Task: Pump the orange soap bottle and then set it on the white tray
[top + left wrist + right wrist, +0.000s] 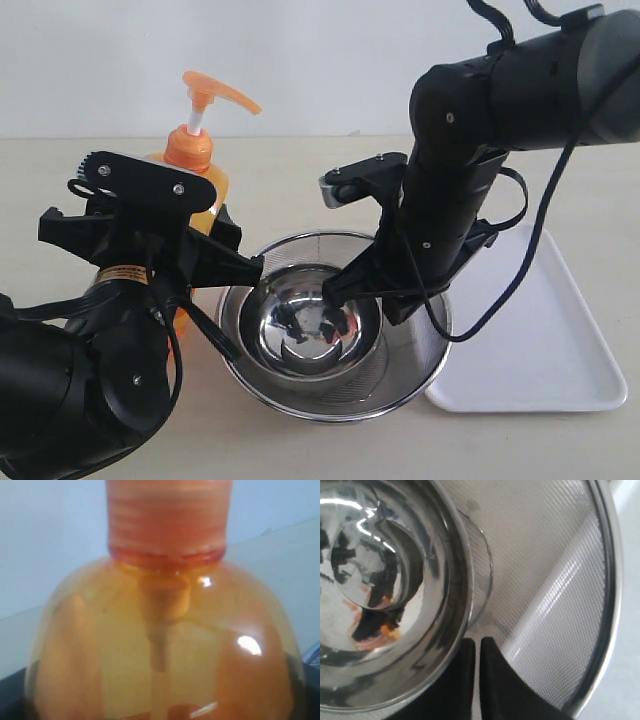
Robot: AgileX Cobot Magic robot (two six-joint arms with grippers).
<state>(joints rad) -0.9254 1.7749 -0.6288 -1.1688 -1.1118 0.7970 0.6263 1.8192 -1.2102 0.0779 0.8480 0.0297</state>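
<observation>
Bottle: tall, translucent orange soap bottle [190, 150] with an orange pump head on a white stem; stands upright at the left of the bench, pump spout pointing right, base hidden behind the left arm.
Bottle up close: fills the left wrist view [160, 645], ribbed orange collar above rounded shoulders, dip tube showing through the plastic.
Left gripper [145, 245]: sits level with the bottle's body, on the near side of it in the exterior view.
Left jaws: spread wide, one on each side of the bottle and closed against its flanks; show only as dark edges at the corners of the wrist view.
Tray: flat, rectangular white tray [540, 340] of plastic with rounded corners and a low rim; lies at the right of the bench, well apart from the bottle.
Strainer: round steel mesh strainer [405, 355] between bottle and tray, its rim overlapping the tray's left edge in the exterior view.
Bowl: shiny steel bowl [275, 300] nested inside the strainer.
Right gripper [335, 292]: reaches down into the strainer, tips just beside the bowl's rim [435, 580] and over the mesh [545, 580].
Right jaws: drawn almost together [476, 652], only a thin slit between them, nothing seen in it.
Bench: pale beige surface [300, 170] carrying all of the above.
</observation>
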